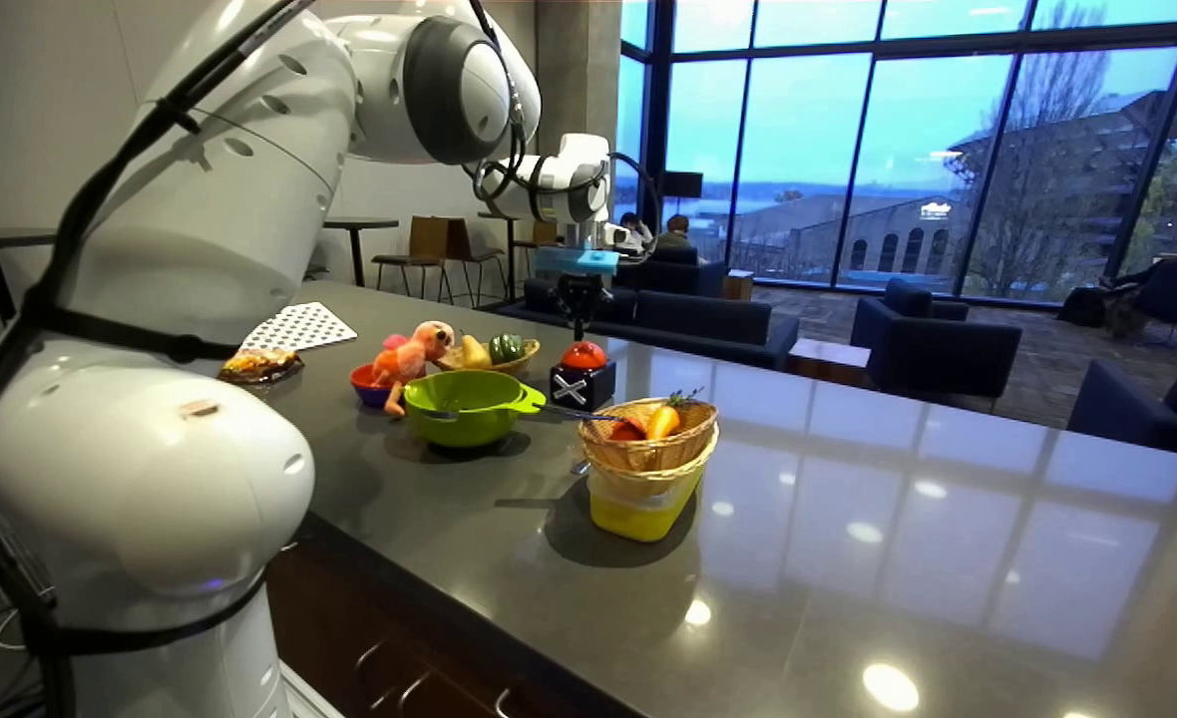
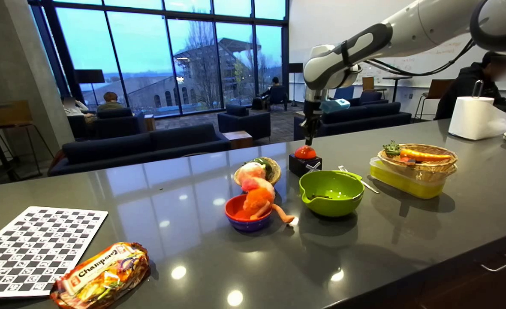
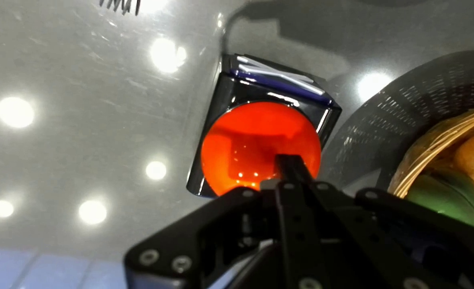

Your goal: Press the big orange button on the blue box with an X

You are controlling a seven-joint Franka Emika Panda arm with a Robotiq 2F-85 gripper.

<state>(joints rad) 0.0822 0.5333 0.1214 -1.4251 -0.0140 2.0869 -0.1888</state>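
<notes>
At the left of the glossy grey tabletop (image 2: 184,253), in an exterior view, a white card (image 2: 38,253) printed with black squares lies flat; a red-and-yellow plastic noodle packet (image 2: 103,277) sits at its corner, towards the drawer-side edge.

Next, a pink-and-orange plush flamingo (image 2: 259,199) slumps in a small bowl (image 2: 246,224), red inside and purple outside, which seems to prop it up. Nearer the window-side edge, a round woven wicker basket (image 3: 415,160) probably keeps the green gourd (image 3: 448,196) from rolling.

The task's thing, a big orange-red dome button (image 2: 305,152), tops a glossy black, blue-tinged box (image 2: 296,165) near the window-side edge, its silver X (image 2: 314,167) turned towards the drawer-side edge. The black Robotiq gripper (image 2: 308,141) points down over the dome. Its jaws are drawn together with nothing seen between them, presumably to make one stiff poking tip; whether it touches the dome I cannot tell. A straight downward push looks like the step due.

Right of the box, a lime-green plastic bowl (image 2: 336,209) with a spout stands nearer the drawer-side edge. Further right, a yellow plastic container (image 2: 418,185) raises a shallow wicker basket (image 2: 451,162) cradling an orange carrot (image 2: 426,155).
</notes>
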